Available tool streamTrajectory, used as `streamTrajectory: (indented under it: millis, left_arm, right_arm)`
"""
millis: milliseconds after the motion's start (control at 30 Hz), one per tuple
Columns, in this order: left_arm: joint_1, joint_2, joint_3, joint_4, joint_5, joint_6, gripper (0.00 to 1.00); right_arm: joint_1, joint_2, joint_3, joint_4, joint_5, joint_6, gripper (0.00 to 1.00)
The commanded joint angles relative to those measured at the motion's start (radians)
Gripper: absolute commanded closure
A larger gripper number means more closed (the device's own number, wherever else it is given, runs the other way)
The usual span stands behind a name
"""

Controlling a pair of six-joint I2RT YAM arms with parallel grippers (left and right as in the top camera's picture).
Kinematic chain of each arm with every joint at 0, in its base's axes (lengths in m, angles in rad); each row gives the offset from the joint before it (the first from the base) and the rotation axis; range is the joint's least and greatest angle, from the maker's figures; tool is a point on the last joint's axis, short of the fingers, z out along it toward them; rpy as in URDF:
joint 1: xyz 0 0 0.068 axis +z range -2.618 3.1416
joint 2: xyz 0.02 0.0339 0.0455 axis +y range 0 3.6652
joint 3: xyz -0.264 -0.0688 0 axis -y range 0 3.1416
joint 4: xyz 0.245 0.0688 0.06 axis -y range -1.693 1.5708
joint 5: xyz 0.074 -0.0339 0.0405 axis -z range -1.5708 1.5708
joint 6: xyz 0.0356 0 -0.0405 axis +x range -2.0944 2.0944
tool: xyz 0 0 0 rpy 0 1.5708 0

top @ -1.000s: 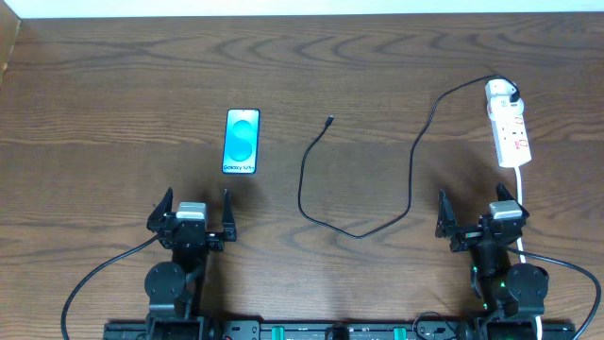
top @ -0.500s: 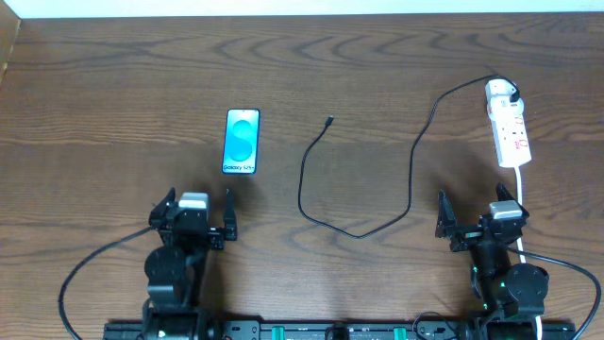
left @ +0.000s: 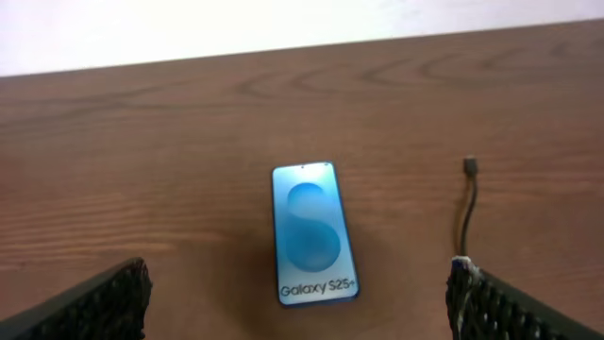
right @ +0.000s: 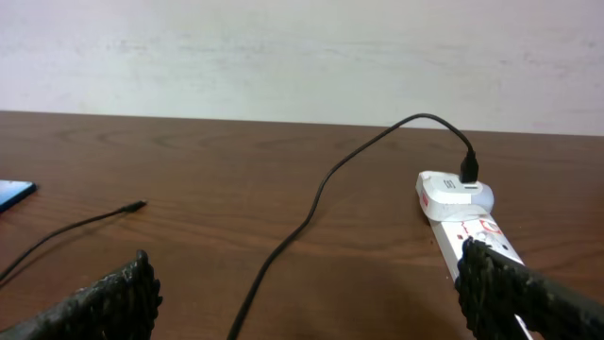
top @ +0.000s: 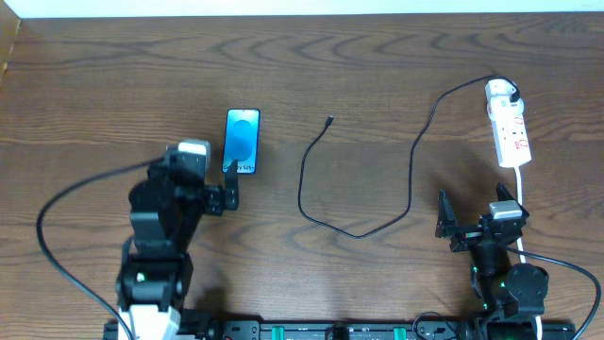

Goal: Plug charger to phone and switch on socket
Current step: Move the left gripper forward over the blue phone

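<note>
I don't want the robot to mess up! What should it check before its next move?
1. The left gripper is open: ok.
2. The phone lies flat, screen up, ahead of the left gripper: ok.
3. The charger tip lies free on the table, right of the phone: ok.
4. The charger tip is in the phone: not ok, they are apart.
5. The charger plug sits on the socket: ok.
6. The socket is switched on: cannot tell.
</note>
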Motion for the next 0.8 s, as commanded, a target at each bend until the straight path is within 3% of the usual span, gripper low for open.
streamTrajectory:
  millis: [0,767]
  left_arm:
    - [0.005,0.086,0.118,-0.036,0.050,-0.020,0.01]
    - [0.005,0.703,0.765,-0.380,0.195,-0.020,0.01]
  right_arm:
    - [0.010,-0.004,-0.002,-0.005,0.005,-0.008,0.01]
    - [0.010,-0.004,-0.002,-0.005,0.005,-0.008,0.01]
